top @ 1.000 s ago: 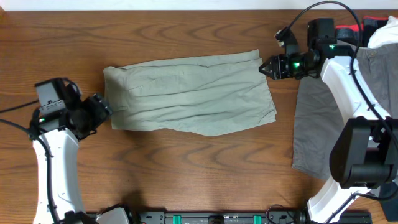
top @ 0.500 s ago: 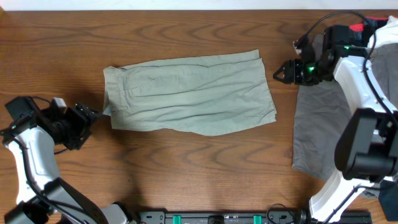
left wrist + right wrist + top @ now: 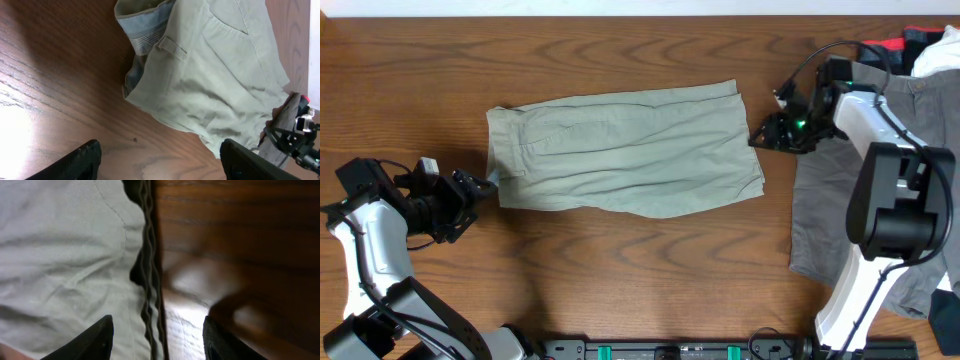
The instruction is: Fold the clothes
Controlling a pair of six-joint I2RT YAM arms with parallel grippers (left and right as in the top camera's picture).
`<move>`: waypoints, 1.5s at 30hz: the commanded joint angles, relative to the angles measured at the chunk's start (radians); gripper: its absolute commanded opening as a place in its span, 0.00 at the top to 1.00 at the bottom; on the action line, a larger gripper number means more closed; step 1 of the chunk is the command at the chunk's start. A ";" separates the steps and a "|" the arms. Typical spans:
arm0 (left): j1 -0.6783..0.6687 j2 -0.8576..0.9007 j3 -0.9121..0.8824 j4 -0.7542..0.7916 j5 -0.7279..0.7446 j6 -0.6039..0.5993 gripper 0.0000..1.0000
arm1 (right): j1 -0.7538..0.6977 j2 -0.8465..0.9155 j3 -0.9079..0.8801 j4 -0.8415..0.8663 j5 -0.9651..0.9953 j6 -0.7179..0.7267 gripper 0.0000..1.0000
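Observation:
The light khaki shorts (image 3: 620, 155) lie flat at the table's centre, waistband to the left. In the left wrist view the khaki shorts (image 3: 210, 75) fill the upper part, waistband nearest. My left gripper (image 3: 478, 190) hovers open just left of the waistband corner, and the left gripper (image 3: 160, 165) has only bare wood between its fingers. My right gripper (image 3: 760, 135) stands open at the shorts' right edge. Seen from the wrist, the right gripper (image 3: 157, 340) straddles the layered hem (image 3: 149, 300). The grey shorts (image 3: 825, 215) lie under the right arm.
A heap of other cloth, white (image 3: 942, 45) and red (image 3: 888, 44), sits at the back right corner. A black rail (image 3: 670, 350) runs along the table's front edge. Cables trail from both arms.
The left arm has swung out to the left, its gripper still beside the waistband corner. The right gripper drew away from the shorts' top right corner and came back lower along the right edge.

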 commanded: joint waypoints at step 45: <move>0.002 0.001 0.005 0.012 0.017 0.021 0.22 | 0.118 -0.072 -0.004 -0.001 -0.138 -0.003 0.99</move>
